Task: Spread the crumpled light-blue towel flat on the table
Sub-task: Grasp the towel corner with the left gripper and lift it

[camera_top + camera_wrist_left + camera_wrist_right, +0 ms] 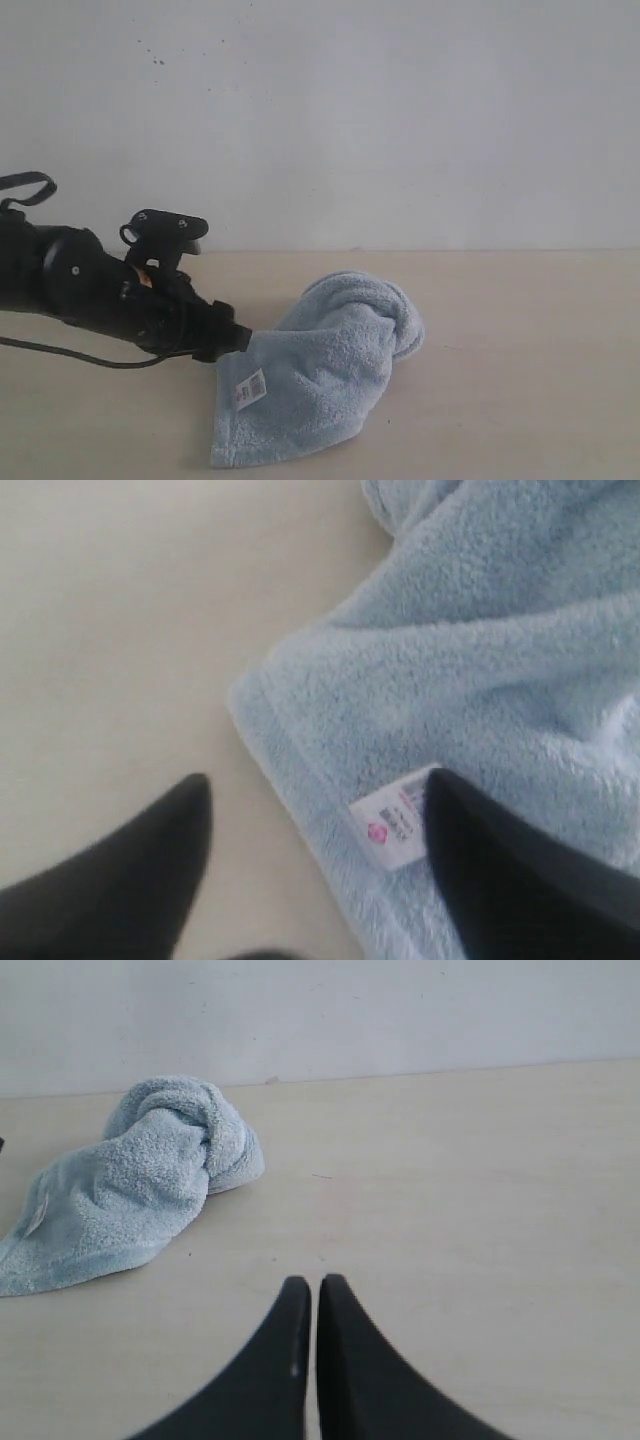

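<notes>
Towel [330, 360] half-crumpled on table [520, 380] — left jaws apart, right jaws closed.

Just a plain pale grey wall [400, 120] behind, bare but for tiny dark specks [158, 60] upper left, softly, evenly lit.

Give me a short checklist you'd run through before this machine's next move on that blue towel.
1. Towel lying flat: not ok, one end is bunched into a roll.
2. Left tool open: ok, jaws apart astride the towel's edge by the label.
3. Towel gripped: not ok, nothing is clamped.
4. Right tool out of the way: ok, shut, empty, apart from the towel.
5. Bare table around for spreading: ok.
6. Layers folded underneath: cannot tell.
</notes>
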Controlling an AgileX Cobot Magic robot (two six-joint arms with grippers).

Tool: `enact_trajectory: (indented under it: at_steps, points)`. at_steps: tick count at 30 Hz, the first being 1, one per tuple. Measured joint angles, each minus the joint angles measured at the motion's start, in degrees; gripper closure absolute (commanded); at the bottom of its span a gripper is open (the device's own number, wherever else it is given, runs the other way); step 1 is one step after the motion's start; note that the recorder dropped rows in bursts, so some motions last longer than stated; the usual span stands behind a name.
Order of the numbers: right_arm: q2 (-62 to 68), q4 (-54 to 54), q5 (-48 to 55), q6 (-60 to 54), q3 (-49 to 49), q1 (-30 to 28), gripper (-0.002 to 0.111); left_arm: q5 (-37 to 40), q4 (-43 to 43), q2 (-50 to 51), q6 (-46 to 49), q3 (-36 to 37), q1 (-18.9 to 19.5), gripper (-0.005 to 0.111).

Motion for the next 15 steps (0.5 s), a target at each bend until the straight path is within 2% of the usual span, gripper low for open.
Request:
enact_trajectory:
  at_steps: [3, 5, 9, 11, 13, 14, 15]
  points:
    - [0.0, 0.0, 0.0, 0.0, 0.0, 0.0, 0.106, -2.92, -2.34, 3.37, -0.11, -1.86, -0.11, 0.027]
    - [0.0, 0.0, 0.0, 0.0, 0.0, 0.0, 0.106, -3.33, -2.97, 7.77, -0.11, -5.61, -0.11, 0.027]
    - [0.0, 0.0, 0.0, 0.0, 0.0, 0.0, 0.106, 4.56, -3.35, 15.99, -0.11, -17.37, -0.11, 0.027]
    - [0.0, 0.0, 0.0, 0.0, 0.0, 0.0, 0.106, 13.06, -3.46, 20.15, -0.11, -25.14, -0.11, 0.03]
    - [0.0, 0.0, 0.0, 0.0, 0.0, 0.0, 0.106, 19.39, -3.75, 22.48, 0.02, -29.43, -0.11, 0.048]
    - [0.0, 0.0, 0.0, 0.0, 0.0, 0.0, 0.106, 21.02, -3.83, 23.11, 0.31, -30.19, -0.11, 0.068]
    - [0.0, 0.0, 0.0, 0.0, 0.0, 0.0, 0.106, 23.41, -4.15, 23.7, 0.54, -30.73, -0.11, 0.082]
